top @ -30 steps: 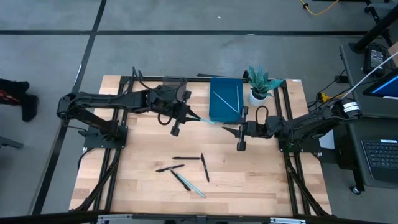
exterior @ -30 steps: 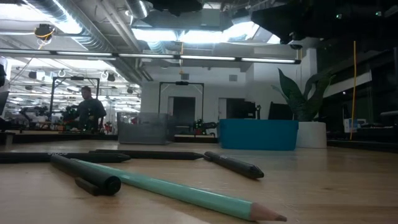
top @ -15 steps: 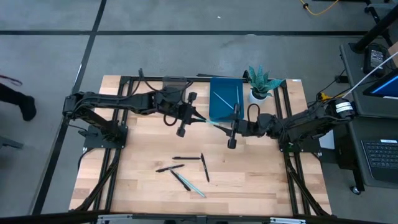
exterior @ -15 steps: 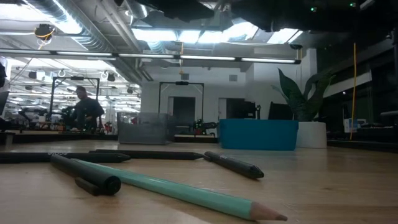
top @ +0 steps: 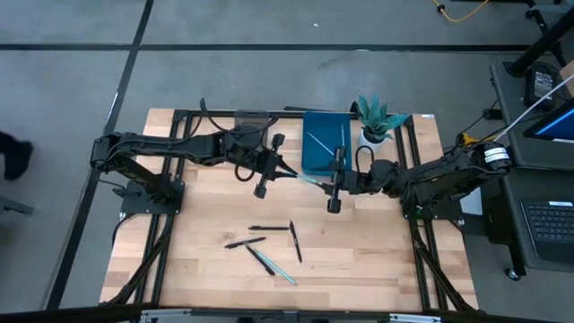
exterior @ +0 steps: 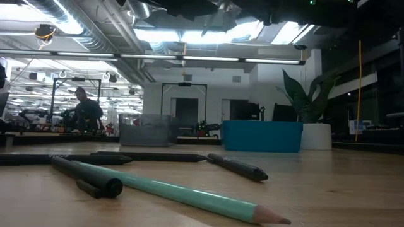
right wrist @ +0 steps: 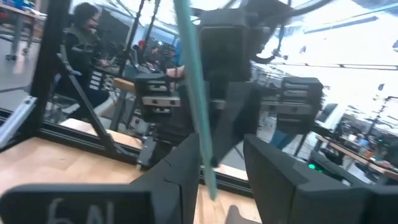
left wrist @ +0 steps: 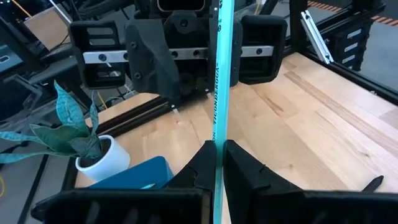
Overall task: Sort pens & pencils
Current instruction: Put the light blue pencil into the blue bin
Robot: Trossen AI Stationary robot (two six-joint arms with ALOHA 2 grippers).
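A pale teal pencil point(top: 303, 178) hangs in the air over the table's middle, in front of the teal bin point(top: 326, 144). My left gripper point(top: 283, 170) is shut on one end of it. My right gripper point(top: 321, 184) stands open at the other end, and the pencil point(right wrist: 194, 93) runs between its fingers, close to one of them. Several black pens point(top: 269, 228) and another teal pencil point(top: 282, 270) lie flat on the wood near the front; the low view shows that pencil point(exterior: 183, 192) in the foreground. My left gripper pinches the pencil's shaft point(left wrist: 217, 146) between its two fingers. The pencil lies along the fingers and sticks out past their tips toward my right arm. It is nearly level and lifted clear of the table. My right gripper has the pencil's other end point(right wrist: 208, 177) between its open fingers; whether a finger point(right wrist: 185, 168) touches it, I cannot tell.
A potted plant point(top: 377, 121) stands right of the teal bin, which has a pencil lying in it. A clear container point(top: 253, 118) stands at the far edge. A black frame rims the table. A person point(exterior: 85, 112) is in the room behind.
My left gripper has carried the teal pencil a little toward the table's right. My right gripper has come left and slightly up toward it, so that the pencil's free end now lies between its fingers. The pens on the table have not moved.
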